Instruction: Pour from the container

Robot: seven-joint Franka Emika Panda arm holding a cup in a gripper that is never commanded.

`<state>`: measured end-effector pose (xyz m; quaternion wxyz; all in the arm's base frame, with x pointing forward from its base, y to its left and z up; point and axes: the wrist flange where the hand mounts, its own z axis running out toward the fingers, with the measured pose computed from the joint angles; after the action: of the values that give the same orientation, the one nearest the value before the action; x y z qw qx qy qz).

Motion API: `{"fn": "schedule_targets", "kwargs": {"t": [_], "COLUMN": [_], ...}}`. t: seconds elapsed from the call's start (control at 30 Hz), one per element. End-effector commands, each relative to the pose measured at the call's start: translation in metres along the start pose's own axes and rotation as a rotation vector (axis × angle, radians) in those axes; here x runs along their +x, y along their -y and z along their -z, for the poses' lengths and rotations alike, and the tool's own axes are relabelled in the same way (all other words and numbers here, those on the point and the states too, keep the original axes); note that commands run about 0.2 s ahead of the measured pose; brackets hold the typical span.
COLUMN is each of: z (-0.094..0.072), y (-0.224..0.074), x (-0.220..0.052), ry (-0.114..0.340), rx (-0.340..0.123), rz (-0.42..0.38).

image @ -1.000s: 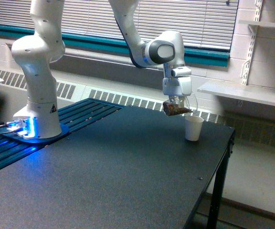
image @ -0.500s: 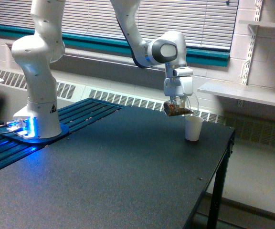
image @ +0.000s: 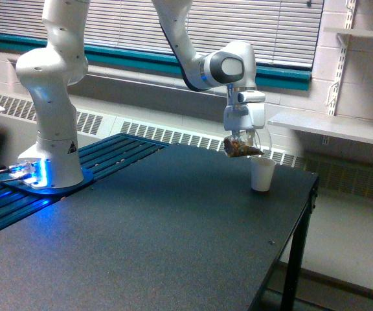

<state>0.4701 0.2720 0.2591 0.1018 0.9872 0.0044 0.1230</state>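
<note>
**Tilted container held above the white cup at the table's far corner**

A dark, matte table [image: 147,240] fills most of the exterior view. Behind it run a long radiator grille [image: 173,135], a teal-trimmed sill and closed window blinds [image: 258,26]; a pale shelf [image: 332,126] juts from the block wall to the exterior view's right of the white cup [image: 262,173]. The cup stands upright on the table, near the far edge and close to the edge on the exterior view's right.

The arm's white base [image: 50,129] sits on a blue-lit mount, well to the exterior view's left of the cup. From there the arm arches up out of view and comes down again, its gripper pointing sideways just above the cup. The gripper [image: 241,137] is clamped on the container [image: 241,148], a clear vessel with brown granular contents, tipped over sideways. It hangs directly above and slightly to the exterior view's left of the cup's rim, not touching it.

Between the cup and the base the tabletop lies bare. Beyond the cup, the table drops off to the floor [image: 348,246].
</note>
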Motion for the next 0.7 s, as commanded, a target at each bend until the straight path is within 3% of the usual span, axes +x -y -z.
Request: {"fn": "schedule_targets", "kwargs": {"t": [0.03,0.7], "z": [0.0082,0.0098], "y": [0.0076,0.0016], "x": [0.0026,0.0058], "ry": [-0.015,-0.008], "rx": [-0.018,-0.084], "rz": [0.06,0.104]}}
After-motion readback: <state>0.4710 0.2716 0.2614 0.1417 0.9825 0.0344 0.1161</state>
